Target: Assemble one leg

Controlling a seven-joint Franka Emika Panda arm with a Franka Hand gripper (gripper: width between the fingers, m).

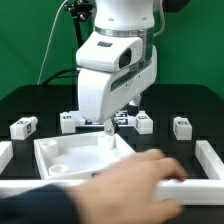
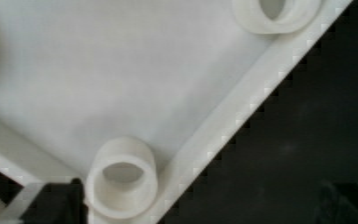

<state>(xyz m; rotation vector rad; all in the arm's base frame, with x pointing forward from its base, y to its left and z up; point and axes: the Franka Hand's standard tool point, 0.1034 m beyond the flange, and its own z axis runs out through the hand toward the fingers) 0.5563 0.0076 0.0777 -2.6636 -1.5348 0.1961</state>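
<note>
Exterior view: Panda arm comes down from 12 o'clock, centre frame. The gripper [image 1: 108, 126] hangs low over the far rim of the white tray [image 1: 62, 150], at the tray's 1 o'clock. The fingertips are tiny and partly lost against the white, but the jaws are wide open and empty; I cannot tell whether they touch the rim.

The tray lies flat on the black table [image 1: 30, 102], with its hollow side up.

Four legs stand loose in a row behind the tray, none of them in the tray or in the gripper:
- The leftmost leg [image 1: 24, 127] is at the tray's 10 o'clock, well apart from it.
- The second leg [image 1: 68, 122] is at 11 o'clock, near the far rim.
- The third leg [image 1: 143, 122] is at 1 o'clock, just beside the gripper.
- The rightmost leg [image 1: 181, 126] is at 2 o'clock.

Dark tags show on their faces.

A person's hand [image 1: 135, 185], motion-blurred, covers the tray's near edge at about 5 o'clock. A white border rail [image 1: 209, 160] runs along at 3 o'clock.

Wrist view: the tray floor [image 2: 140, 90] fills most of the frame. Two round corner sockets show, one socket [image 2: 274, 12] and the other socket [image 2: 119, 180], both empty. The table [image 2: 318, 130] lies past the rim. Both fingers show at the bottom corners, wide apart.
</note>
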